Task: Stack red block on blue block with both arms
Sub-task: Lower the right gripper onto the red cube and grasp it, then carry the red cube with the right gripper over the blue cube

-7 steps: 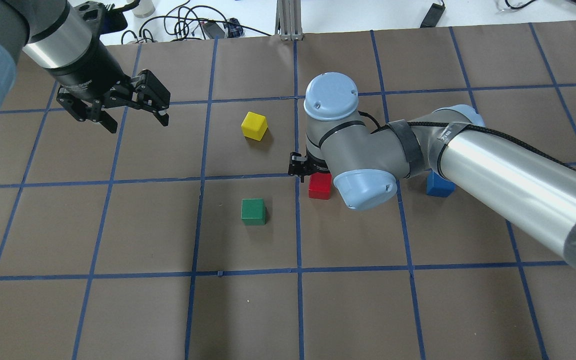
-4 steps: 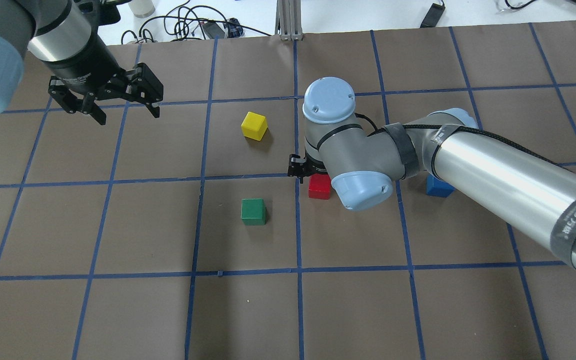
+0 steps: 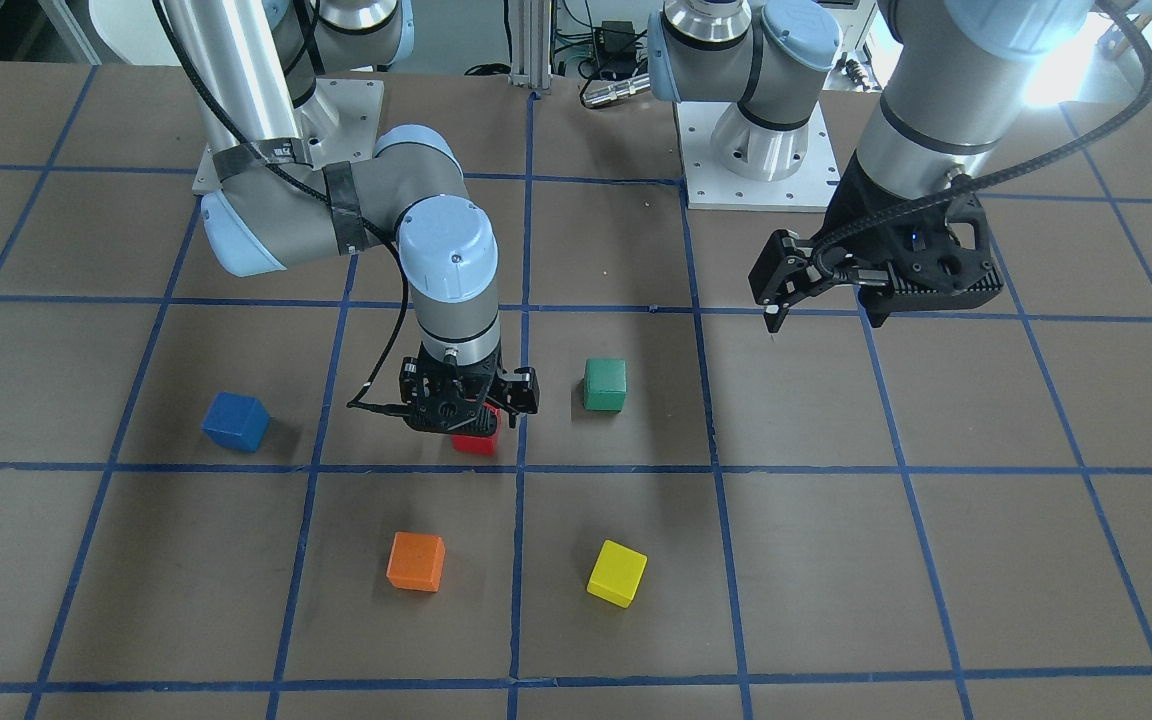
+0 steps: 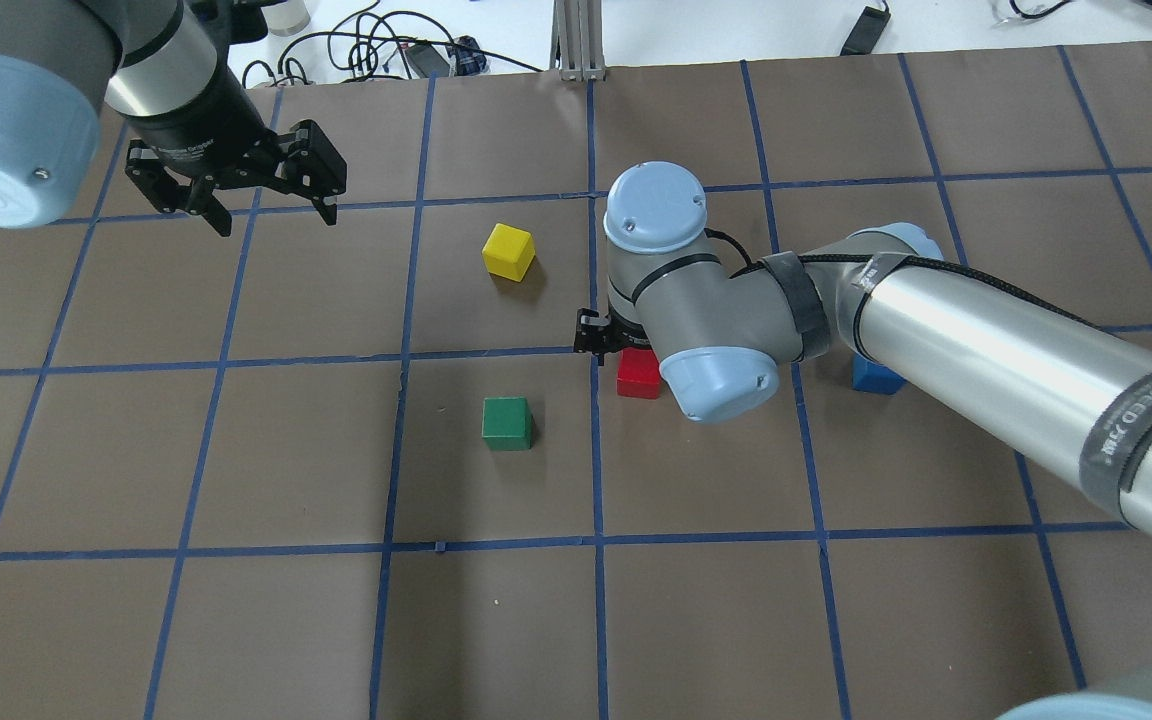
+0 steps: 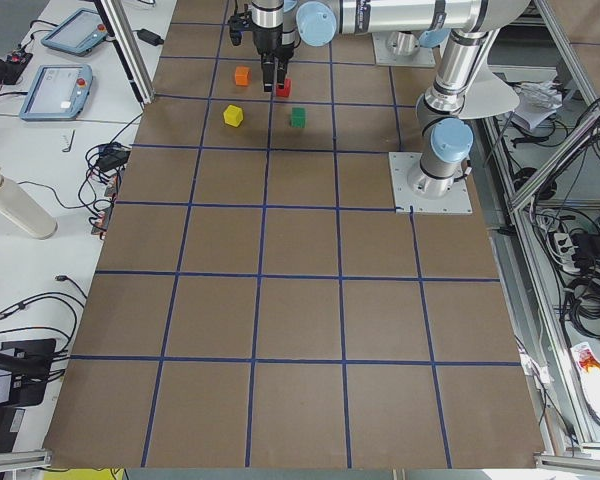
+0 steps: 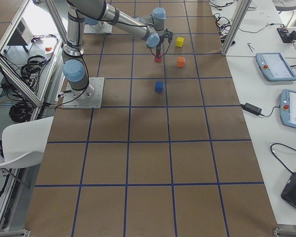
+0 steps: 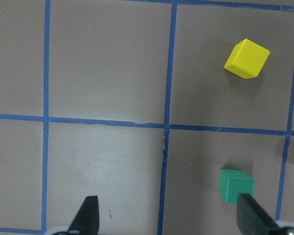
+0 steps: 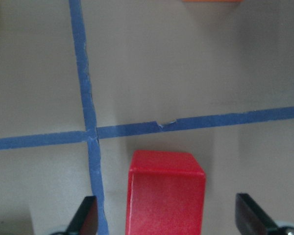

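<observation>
Right gripper point(image 8: 167, 219) straddles the red block point(image 4: 638, 378), jaws wide, untouching; left gripper point(image 7: 169, 218) gapes empty.

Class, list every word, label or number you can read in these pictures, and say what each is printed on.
"MANUED", the rest of the line blurred: white print on the black strap round the right arm.
White print on the black wrist above the left gripper: too blurred to read.
Nothing else legible.

Brown table point(image 5: 300, 300) with blue tape grid point(image 5: 263, 209), white side bench point(image 5: 30, 140), aluminium post point(image 4: 576, 40)
</observation>
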`<state>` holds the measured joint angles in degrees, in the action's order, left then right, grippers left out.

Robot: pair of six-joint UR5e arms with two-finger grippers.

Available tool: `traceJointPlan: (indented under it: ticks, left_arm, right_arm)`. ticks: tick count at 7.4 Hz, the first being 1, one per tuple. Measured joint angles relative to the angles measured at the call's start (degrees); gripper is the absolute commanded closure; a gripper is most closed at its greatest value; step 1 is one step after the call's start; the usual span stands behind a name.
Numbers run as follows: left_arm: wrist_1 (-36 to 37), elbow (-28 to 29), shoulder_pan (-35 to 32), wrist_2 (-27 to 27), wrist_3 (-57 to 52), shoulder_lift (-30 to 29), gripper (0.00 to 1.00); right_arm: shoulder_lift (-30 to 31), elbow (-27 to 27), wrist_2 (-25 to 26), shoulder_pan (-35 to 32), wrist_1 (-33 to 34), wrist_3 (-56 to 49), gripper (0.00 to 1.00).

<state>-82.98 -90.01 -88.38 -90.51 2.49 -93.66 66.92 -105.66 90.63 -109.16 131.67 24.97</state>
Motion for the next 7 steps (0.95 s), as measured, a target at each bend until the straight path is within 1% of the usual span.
traceJointPlan:
  ticks: [1,2,3,4,6,7]
  left_arm:
    - [-0.1,-0.1,-0.1,0.0,-0.1,0.0,0.00]
    - [-0.2,-0.4,-0.1,-0.2,-0.3,0.2,0.00]
    - [-0.3,-0.6,-0.2,-0.3,-0.4,0.3,0.00]
    - [-0.3,-0.7,-0.2,-0.4,-0.5,0.4,0.00]
    - [-0.4,-0.9,-0.2,-0.4,-0.6,0.6,0.00]
    - [-0.4,-0.9,-0.2,-0.5,-0.6,0.6,0.00]
  right_arm:
    - [-0.3,-0.1,-0.1,0.0,0.2,0.0,0.33]
    - [-0.9,-0.1,-0.1,0.0,0.3,0.1,0.46]
    - [-1.7,-0.1,-0.1,0.0,0.3,0.3,0.62]
    - [-2.2,-0.1,0.1,0.0,0.2,0.3,0.71]
    - [-2.0,1.3,0.7,0.3,-0.8,-0.8,0.71]
    - [-0.8,2.8,0.8,1.1,-3.4,-2.2,0.71]
